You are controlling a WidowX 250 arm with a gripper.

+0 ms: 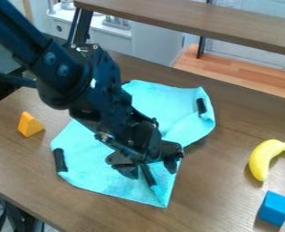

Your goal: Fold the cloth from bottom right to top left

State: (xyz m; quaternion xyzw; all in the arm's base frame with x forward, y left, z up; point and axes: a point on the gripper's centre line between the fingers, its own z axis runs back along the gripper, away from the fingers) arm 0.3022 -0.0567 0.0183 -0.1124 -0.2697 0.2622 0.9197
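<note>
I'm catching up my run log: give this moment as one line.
gripper: open, over lower corner of cloth | cloth: spread, rumpled at right, not folded | banana: right | blue block: lower right | orange block: left

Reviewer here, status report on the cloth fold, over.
Gripper open, at near corner of cloth. Cloth spread, right side rumpled, fold not made. Banana, blue block, orange wedge clear of it.

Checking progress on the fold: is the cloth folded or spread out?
Mostly spread: the cloth lies broadly across the table, its right side rumpled.
</note>
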